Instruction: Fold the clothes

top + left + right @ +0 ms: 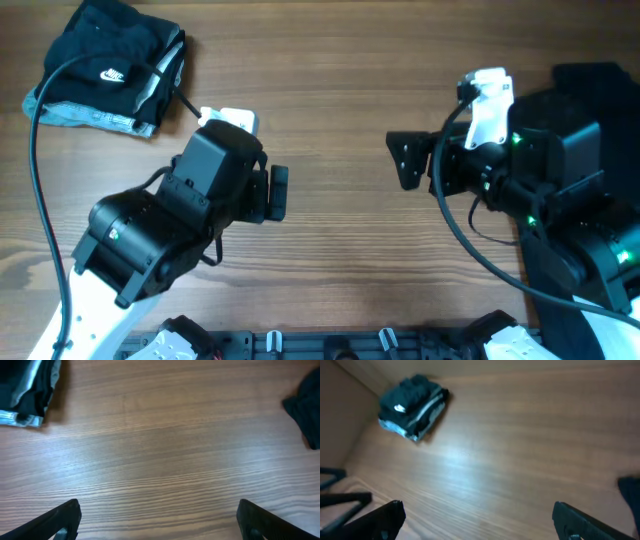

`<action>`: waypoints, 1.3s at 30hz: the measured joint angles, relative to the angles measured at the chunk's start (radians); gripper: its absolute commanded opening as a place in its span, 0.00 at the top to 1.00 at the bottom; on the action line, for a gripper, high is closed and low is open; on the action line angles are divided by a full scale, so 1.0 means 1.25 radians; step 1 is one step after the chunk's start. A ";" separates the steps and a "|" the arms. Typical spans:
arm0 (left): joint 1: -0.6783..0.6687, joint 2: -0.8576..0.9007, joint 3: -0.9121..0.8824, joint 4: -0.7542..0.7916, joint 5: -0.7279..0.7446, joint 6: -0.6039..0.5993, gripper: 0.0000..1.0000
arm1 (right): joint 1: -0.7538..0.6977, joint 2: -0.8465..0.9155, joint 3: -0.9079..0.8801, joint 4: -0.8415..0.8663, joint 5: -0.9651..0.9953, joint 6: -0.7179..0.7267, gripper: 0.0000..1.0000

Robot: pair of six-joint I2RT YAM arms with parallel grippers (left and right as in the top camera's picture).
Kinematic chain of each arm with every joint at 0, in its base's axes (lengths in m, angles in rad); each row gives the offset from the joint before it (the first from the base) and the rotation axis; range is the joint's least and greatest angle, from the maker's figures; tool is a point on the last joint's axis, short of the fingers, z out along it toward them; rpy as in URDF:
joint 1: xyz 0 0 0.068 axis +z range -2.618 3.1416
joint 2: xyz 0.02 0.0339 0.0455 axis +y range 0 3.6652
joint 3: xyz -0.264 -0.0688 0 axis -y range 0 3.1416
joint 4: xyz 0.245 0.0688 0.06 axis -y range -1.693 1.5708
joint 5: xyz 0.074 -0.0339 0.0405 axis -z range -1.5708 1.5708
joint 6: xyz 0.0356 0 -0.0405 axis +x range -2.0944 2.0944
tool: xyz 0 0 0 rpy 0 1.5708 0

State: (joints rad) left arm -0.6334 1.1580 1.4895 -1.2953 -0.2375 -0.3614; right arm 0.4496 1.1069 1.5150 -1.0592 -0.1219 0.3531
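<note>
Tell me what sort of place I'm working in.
Probably a robot test bench: a wood-grain table, a left arm and right arm over it, and a folded stack of clothes in one corner.

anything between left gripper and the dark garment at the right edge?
The table between them is bare wood. But the right gripper and right arm hang in that line, over much of the dark garment, facing the left gripper.

Both end effectors (159, 511) (478, 511) spread wide
</note>
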 measured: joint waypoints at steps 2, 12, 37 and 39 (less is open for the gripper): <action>0.000 0.003 0.000 0.000 -0.010 -0.004 0.00 | 0.000 0.013 0.000 -0.011 0.000 0.000 0.00; 0.000 0.003 0.000 0.000 -0.016 -0.007 0.00 | 0.000 0.016 0.000 -0.013 -0.070 0.000 0.00; -0.002 0.003 0.000 -0.003 -0.021 -0.009 0.00 | -0.049 -0.627 -0.956 0.705 0.080 -0.121 0.00; -0.003 0.004 0.000 -0.002 -0.022 -0.009 0.00 | -0.101 -0.721 -1.018 0.705 0.074 -0.123 0.00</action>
State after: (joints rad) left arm -0.6369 1.1625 1.4895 -1.2984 -0.2649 -0.3733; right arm 0.3237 0.2062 0.2420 -0.1780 -0.0299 0.1989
